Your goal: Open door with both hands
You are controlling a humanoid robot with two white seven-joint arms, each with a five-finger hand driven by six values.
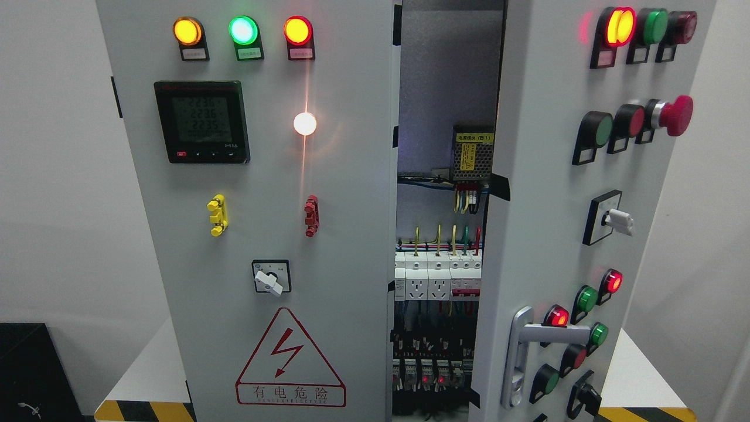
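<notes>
No robot hand in sight from the head camera right now, neither left nor right, so I can't tell you whether fingers are spread or curled. What fills the view is the grey electrical cabinet [263, 176], standing on a white table [140, 375] with yellow-and-black hazard tape along its front edge. The right door [545, 193] already stands ajar, swung out toward us, and through the gap you can see the wiring, a row of breakers [436, 275] and a small power supply [471, 153] up higher. The left door [351, 234] looks shut, flush with the frame. That right door is painted sheet metal, stiff, probably smooth and a bit slick on the flat face, and it's loaded with lamps and push buttons, including a red mushroom stop button [674, 115] and a rotary switch [609, 218], so I'd judge it carries some weight and wants a steady swing on its hinges. The sensible place to take hold is the silver lever handle [536, 346] low on the door, toward the table's front edge, or the bare free edge of the door beside the gap. Anywhere else risks pressing a button. The left door shows no handle, only a meter [202, 122], lamps, a rotary switch, small yellow and red fittings and a warning triangle [290, 360].
</notes>
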